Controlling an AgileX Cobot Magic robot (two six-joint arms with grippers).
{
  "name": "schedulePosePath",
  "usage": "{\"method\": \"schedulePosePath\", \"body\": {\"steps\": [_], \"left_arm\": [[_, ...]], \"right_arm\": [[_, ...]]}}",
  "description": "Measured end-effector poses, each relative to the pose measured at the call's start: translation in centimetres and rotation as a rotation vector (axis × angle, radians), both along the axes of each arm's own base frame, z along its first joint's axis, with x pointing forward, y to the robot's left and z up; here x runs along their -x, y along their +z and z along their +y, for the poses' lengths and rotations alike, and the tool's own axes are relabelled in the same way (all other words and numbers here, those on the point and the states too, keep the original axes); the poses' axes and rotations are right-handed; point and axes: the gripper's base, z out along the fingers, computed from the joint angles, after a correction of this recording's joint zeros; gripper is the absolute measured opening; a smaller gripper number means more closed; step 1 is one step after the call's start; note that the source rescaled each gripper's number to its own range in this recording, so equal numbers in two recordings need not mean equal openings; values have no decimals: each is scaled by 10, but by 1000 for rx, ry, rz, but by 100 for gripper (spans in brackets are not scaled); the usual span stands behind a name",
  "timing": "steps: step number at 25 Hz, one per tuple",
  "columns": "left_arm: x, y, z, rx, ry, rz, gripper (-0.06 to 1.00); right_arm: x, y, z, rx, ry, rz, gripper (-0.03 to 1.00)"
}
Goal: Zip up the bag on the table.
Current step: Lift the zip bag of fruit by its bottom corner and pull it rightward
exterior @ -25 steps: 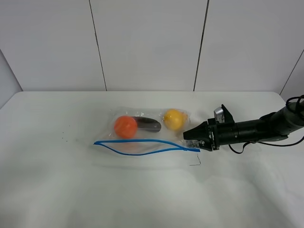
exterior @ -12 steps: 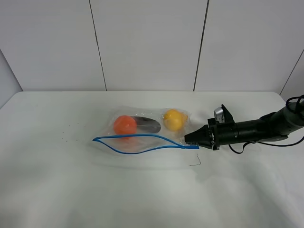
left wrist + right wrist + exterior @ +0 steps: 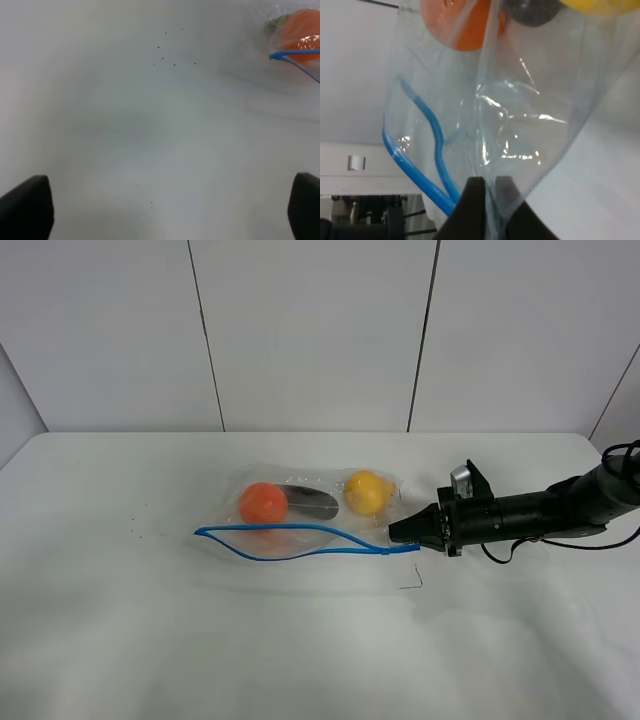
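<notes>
The clear bag (image 3: 305, 515) lies on the white table (image 3: 120, 640). An orange item (image 3: 263, 503), a dark item (image 3: 312, 503) and a yellow item (image 3: 366, 492) show through it. Its blue zipper strip (image 3: 290, 545) gapes open along the near edge. My right gripper (image 3: 394, 533) is shut on the bag's right corner by the zipper end. The right wrist view shows its fingertips (image 3: 476, 205) pinching the plastic (image 3: 520, 130) beside the blue strip (image 3: 432, 170). My left gripper (image 3: 165, 210) is open over bare table, with the bag's left corner (image 3: 299, 37) off to one side. It is out of the exterior view.
A small thin dark wire-like bit (image 3: 412, 582) lies on the table just in front of the right gripper. A few dark specks (image 3: 135, 530) sit left of the bag. White wall panels stand behind the table's far edge (image 3: 320, 433).
The right gripper's jaws have closed on the bag's right corner. The zipper mouth has bowed open wider, and the bag's contents have stayed in about the same place.
</notes>
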Motion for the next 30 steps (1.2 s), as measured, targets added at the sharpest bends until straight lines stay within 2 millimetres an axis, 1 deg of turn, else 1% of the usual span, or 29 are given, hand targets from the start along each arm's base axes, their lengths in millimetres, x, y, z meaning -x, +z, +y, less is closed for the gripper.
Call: {"method": "schedulePosePath", "body": {"steps": [9, 12, 17, 21, 25, 30], "left_arm": [[0, 0, 0, 0, 0, 0, 100], [0, 0, 0, 0, 0, 0, 100], [0, 0, 0, 0, 0, 0, 100], [0, 0, 0, 0, 0, 0, 100], [0, 0, 0, 0, 0, 0, 100], [0, 0, 0, 0, 0, 0, 100]], "right_arm": [[1, 2, 0, -6, -12, 56, 0], [-1, 15, 0, 3, -8, 25, 0], [-3, 50, 0, 3, -23, -19, 0], [-2, 71, -1, 11, -19, -68, 0], [-1, 83, 0, 10, -24, -83, 0], [-1, 87, -1, 15, -19, -93, 0]]}}
